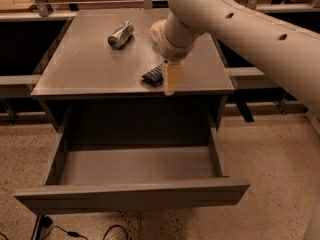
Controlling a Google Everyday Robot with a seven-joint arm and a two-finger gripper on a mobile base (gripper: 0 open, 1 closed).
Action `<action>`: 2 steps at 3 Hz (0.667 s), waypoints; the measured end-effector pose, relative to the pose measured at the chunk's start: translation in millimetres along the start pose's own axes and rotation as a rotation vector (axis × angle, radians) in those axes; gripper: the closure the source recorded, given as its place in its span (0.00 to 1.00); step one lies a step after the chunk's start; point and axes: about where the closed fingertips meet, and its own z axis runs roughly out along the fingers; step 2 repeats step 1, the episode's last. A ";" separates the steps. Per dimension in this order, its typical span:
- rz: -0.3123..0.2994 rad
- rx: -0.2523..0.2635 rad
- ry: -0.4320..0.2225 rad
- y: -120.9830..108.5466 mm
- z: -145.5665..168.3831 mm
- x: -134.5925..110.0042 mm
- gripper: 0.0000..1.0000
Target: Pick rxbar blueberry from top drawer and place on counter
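My gripper [172, 78] is hanging at the front edge of the counter [85, 64], just beside the right end of the rxbar blueberry [153, 75], which is lying flat there. The gripper is open. The top drawer [132, 196] is standing open below. A silver can [121, 34] is lying farther back.

the counter [85, 64] is seen in matte grey, faintly scuffed, and the top drawer [135, 196] is finished in the same plain grey. the rxbar blueberry [153, 75] is wrapped in navy-black with faint pale marks. the gripper [172, 78], held just beside the bar over the counter's front edge, is coloured pale cream. the arm [240, 24] is cream-white, dotted with dark holes. the can [121, 34] is silver; the floor [270, 149] is speckled beige.
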 end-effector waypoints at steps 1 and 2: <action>0.000 0.000 0.000 0.0 0.0 0.0 0.00; 0.000 0.000 0.000 0.0 0.0 0.0 0.00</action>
